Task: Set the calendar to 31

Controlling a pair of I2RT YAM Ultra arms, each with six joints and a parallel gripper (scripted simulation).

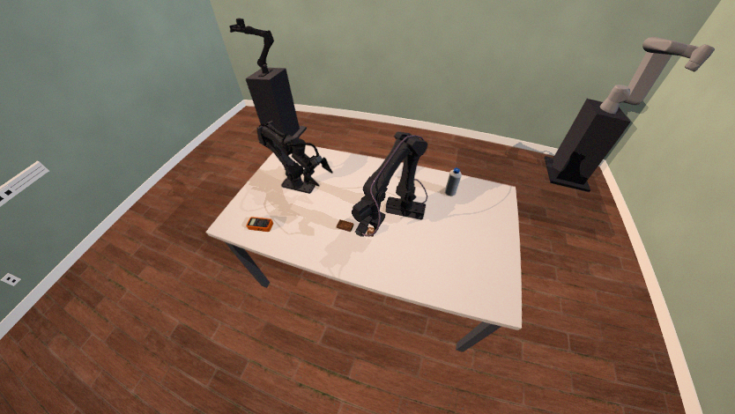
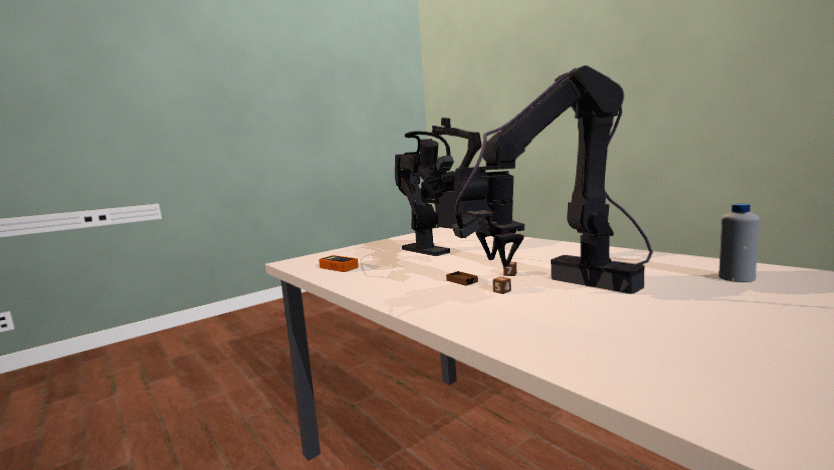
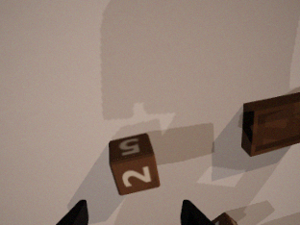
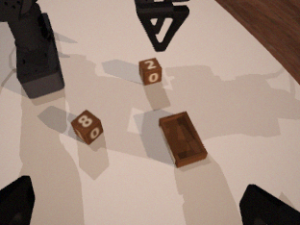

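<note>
Two cubes still need placing: one (image 1: 370, 231) (image 2: 501, 284) (image 3: 135, 164) (image 4: 150, 71) at eleven o'clock from the tray (image 1: 345, 225) (image 2: 459, 280) (image 3: 246, 139) (image 4: 192, 161) in the right wrist view, another (image 2: 510, 269) (image 3: 225, 219) (image 4: 87, 127) at nine. Left hand (image 1: 364, 230) (image 2: 499, 262) (image 3: 135, 212) (image 4: 161, 48), partly open, and right hand (image 1: 323, 178) (image 4: 139, 199), wide open, hold nothing.

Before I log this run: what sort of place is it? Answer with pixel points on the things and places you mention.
Probably a robotics lab or test room: two arms at a white table (image 1: 437, 272) (image 2: 671, 361), plus a grey arm (image 1: 649, 77) on a dark pedestal (image 1: 589, 138).
</note>
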